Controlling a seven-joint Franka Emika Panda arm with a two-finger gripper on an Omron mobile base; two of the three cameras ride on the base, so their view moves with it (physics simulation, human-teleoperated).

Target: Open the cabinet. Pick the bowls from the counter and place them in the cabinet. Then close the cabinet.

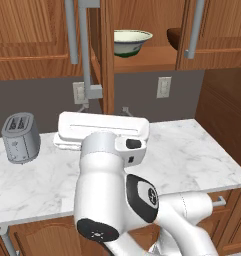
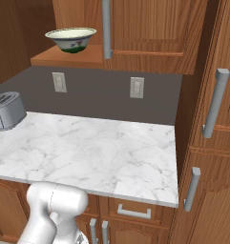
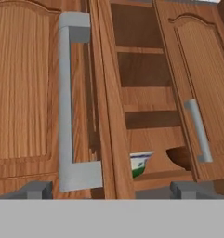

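Between my fingertips, which stand wide apart and hold nothing, my claw faces the cabinet with its doors ajar. Just beside my left tip rises the grey bar handle of the swung-out door. Inside, on the lower shelf, sit the cream bowl and the dark brown bowl. Below, the marble counter carries a toaster.

Even, bright, flat light filled the room, everything sharp. The cabinet was shadowed inside, and no glare touched the counter.
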